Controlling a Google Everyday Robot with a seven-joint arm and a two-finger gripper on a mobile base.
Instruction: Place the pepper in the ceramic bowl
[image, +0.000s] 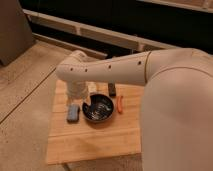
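The ceramic bowl (99, 108) is round, glossy and black, and stands in the middle of the wooden table (95, 140). The pepper (120, 104) is small, slim and orange-red, and lies on the wood just right of the bowl, outside it. My white arm (110, 70) reaches across from the right and bends down at the left. My gripper (83, 101) hangs below the wrist at the bowl's left rim, between the bowl and the sponge. It is apart from the pepper.
A blue-grey sponge (73, 113) lies left of the bowl. A small black block (112, 90) lies behind the bowl. A pale cup (93, 88) shows partly under the arm. The table's front edge is near; speckled floor lies to the left.
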